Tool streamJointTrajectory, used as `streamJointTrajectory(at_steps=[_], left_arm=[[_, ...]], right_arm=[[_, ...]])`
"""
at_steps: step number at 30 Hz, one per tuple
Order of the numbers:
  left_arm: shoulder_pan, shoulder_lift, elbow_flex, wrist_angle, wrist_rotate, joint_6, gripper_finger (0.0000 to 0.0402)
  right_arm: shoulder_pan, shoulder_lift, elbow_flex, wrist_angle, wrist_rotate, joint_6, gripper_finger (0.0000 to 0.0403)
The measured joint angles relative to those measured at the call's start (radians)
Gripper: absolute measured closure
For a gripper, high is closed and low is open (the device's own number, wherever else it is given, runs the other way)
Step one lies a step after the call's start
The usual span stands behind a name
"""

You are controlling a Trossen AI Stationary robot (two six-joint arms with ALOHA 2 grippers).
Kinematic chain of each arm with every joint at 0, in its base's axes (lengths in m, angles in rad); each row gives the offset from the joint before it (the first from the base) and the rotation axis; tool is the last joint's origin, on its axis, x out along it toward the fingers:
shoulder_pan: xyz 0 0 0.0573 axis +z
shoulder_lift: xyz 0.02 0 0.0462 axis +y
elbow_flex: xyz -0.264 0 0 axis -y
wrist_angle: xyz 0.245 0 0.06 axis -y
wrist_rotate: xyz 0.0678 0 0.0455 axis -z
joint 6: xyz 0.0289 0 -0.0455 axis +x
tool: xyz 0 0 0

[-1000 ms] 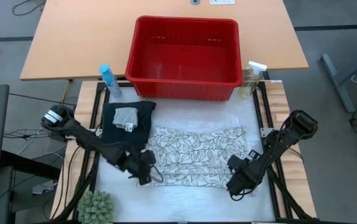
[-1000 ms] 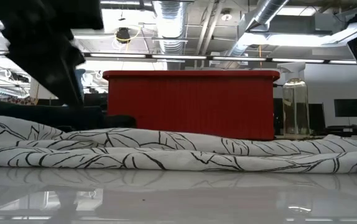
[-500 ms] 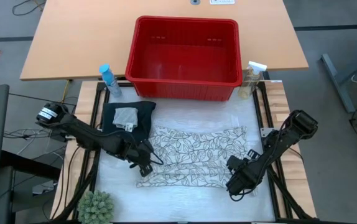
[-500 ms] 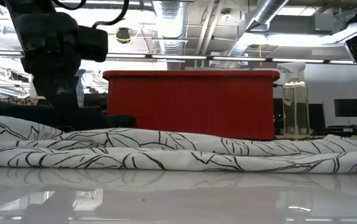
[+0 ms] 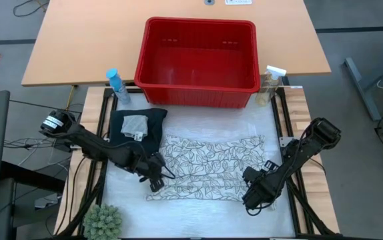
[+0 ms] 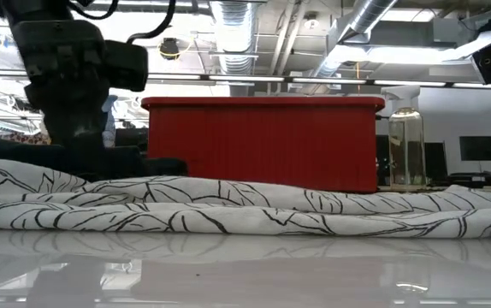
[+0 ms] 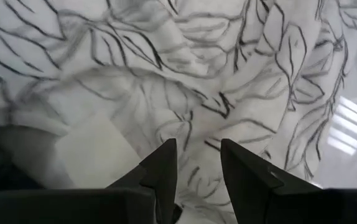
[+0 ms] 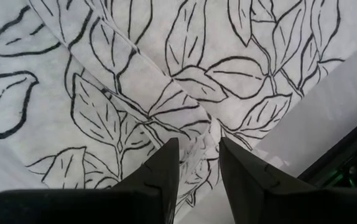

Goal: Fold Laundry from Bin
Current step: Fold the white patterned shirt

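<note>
The white leaf-print cloth (image 5: 211, 167) lies spread and wrinkled in the middle of the table. My left gripper (image 5: 157, 179) stands open just over the cloth's near left part (image 7: 197, 93), fingers pointing steeply down; whether they touch it, I cannot tell. My right gripper (image 5: 251, 197) is part open over the cloth at its near right corner. The dark trousers (image 5: 150, 130) lie folded at the far left, and the small grey cloth (image 5: 135, 125) rests on top of them. The red bin (image 5: 198, 93) stands behind, at the table's far edge. My right gripper holds its two fingers apart above the leaf-print cloth (image 8: 198, 134), close to the cloth's near right edge. It comes steeply from above. Creases run under the fingers, while the rest of the cloth lies flat on the table.
A blue bottle (image 5: 116, 83) stands left of the bin and a clear spray bottle (image 5: 271, 83) right of it. A green plant (image 5: 103, 223) sits at the near left corner. Bare white tabletop (image 5: 198, 217) runs along the near edge.
My left gripper has gone a short way from the near edge toward the far edge, sunk a little and rolled about its own axis; its finger gap looks unchanged. The cloth lies as before.
</note>
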Motion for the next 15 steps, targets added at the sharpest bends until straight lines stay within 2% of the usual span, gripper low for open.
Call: streamJointTrajectory(at_steps=[10,15], left_arm=[[-0.007,0.0,-0.025,0.016,0.026,-0.025,0.0294],[-0.007,0.018,-0.026,0.019,0.042,-0.018,0.0334]], right_arm=[[0.0,0.0,0.0,0.002,0.001,0.0,0.0264],[0.0,0.0,0.0,0.003,0.001,0.0,0.0264]])
